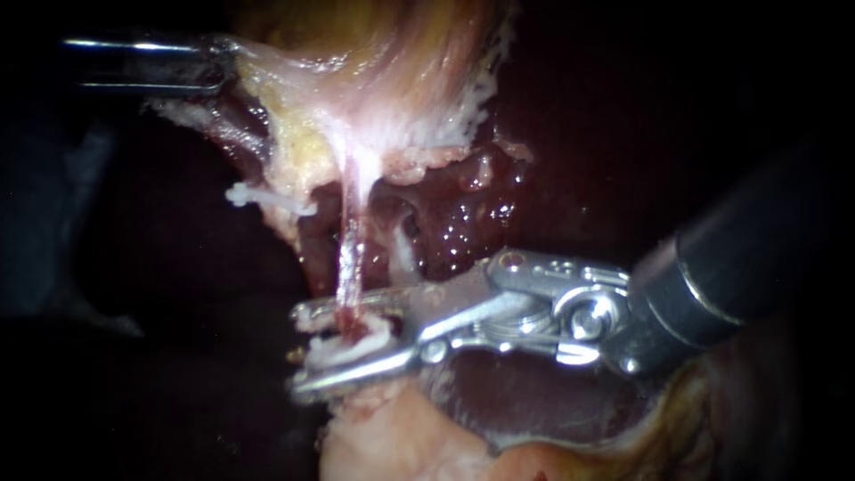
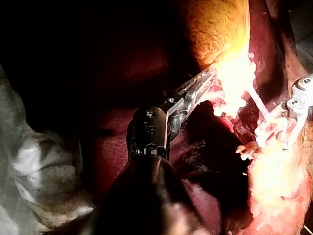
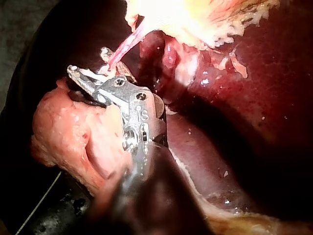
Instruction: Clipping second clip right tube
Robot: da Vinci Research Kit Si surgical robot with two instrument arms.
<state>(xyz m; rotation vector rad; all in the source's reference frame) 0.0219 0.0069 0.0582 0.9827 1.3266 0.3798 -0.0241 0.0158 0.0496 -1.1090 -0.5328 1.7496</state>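
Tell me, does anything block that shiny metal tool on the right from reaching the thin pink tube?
Nothing visible does. The silver right instrument has its open jaws on either side of the thin pink tube, with no other tissue in between.

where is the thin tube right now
In the endoscope view the thin tube runs left of centre, from the gallbladder down between the right instrument's open jaws, with the liver to its right.

Dark open room left of tube [image 1: 349, 240]; gallbladder [image 1: 392, 62] overhead; pale tissue mound [image 1: 392, 436] close under right instrument [image 1: 298, 349] jaws, liver [image 1: 463, 223] behind.
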